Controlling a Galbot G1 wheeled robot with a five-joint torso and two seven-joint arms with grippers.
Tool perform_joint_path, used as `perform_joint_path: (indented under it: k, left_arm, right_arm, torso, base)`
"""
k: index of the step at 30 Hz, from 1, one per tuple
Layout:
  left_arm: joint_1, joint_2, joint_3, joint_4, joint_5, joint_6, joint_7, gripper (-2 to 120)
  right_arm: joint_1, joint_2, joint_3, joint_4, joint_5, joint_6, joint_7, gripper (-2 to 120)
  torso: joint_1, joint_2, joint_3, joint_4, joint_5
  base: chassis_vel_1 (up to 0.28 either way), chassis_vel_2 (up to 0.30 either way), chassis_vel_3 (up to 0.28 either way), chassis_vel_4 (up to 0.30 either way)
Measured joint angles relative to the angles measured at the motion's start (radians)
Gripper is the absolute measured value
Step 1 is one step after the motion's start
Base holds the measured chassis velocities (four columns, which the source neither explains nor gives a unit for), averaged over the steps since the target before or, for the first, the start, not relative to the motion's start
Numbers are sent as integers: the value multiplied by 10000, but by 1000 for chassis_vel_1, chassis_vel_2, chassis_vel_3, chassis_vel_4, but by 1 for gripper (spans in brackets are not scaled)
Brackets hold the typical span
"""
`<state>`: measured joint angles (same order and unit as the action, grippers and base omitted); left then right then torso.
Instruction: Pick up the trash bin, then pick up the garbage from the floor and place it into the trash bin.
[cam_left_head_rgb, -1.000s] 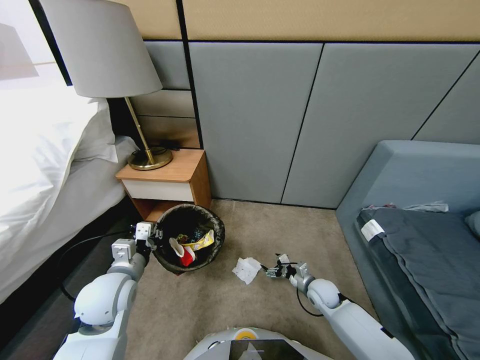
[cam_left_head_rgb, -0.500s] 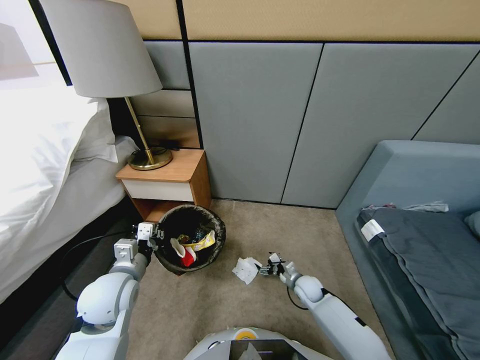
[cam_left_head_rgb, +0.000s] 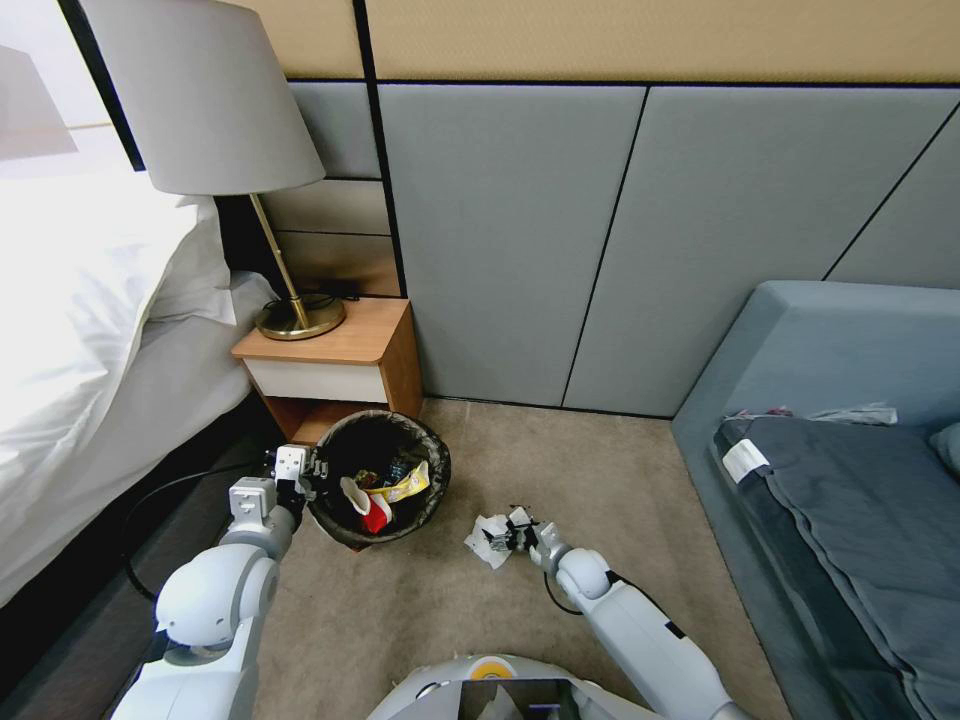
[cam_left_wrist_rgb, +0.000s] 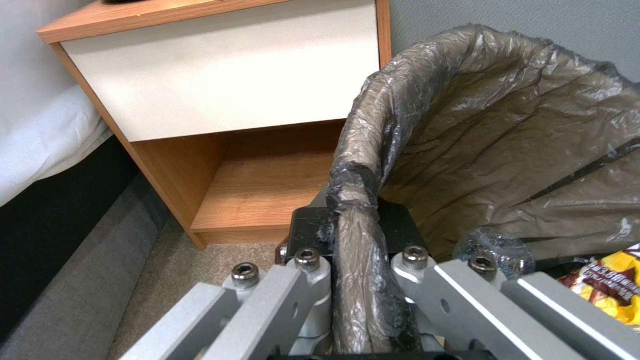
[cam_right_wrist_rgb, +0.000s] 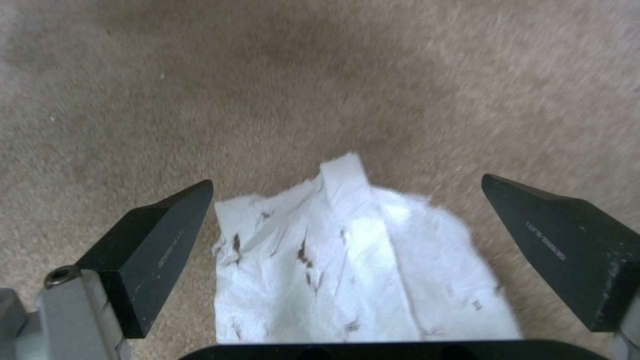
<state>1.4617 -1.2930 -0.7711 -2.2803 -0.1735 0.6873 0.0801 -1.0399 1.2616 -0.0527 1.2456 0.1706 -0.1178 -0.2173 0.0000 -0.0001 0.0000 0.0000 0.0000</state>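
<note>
The trash bin (cam_left_head_rgb: 432, 470), lined with a dark bag, is held up off the carpet in front of the nightstand. Inside lie a red-and-white packet (cam_left_head_rgb: 373, 510) and a yellow wrapper (cam_left_head_rgb: 408, 485). My left gripper (cam_left_head_rgb: 300, 474) is shut on the bin's left rim; in the left wrist view its fingers (cam_left_wrist_rgb: 313, 270) clamp the bag-covered rim (cam_left_wrist_rgb: 363, 150). A white tissue (cam_left_head_rgb: 484, 540), the garbage on the floor, lies right of the bin. My right gripper (cam_left_head_rgb: 507, 534) hangs low over it, open, with the tissue (cam_right_wrist_rgb: 353, 270) between its two black fingertips (cam_right_wrist_rgb: 160, 240).
A wooden nightstand (cam_left_head_rgb: 340, 360) with a brass lamp (cam_left_head_rgb: 296, 318) stands just behind the bin. The bed (cam_left_head_rgb: 90, 330) is on the left, with my left arm's black cable (cam_left_head_rgb: 150, 495) beside it. A grey sofa (cam_left_head_rgb: 850, 480) bounds the right. Bare carpet (cam_left_head_rgb: 600, 470) lies between.
My right gripper has travelled left across the carpet and now straddles the tissue. The left arm and the bin have stayed put.
</note>
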Motion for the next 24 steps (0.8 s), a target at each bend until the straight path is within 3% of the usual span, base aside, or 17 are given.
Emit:
perform_joint_path:
  k: [24]
  left_arm:
    - [-36, 18, 44, 64, 10, -23, 20, 4]
  right_arm:
    - [-31, 156, 73, -766, -199, 178, -66, 97]
  torso:
    - [0, 0, 0, 0, 0]
  base:
    - [0, 0, 0, 0]
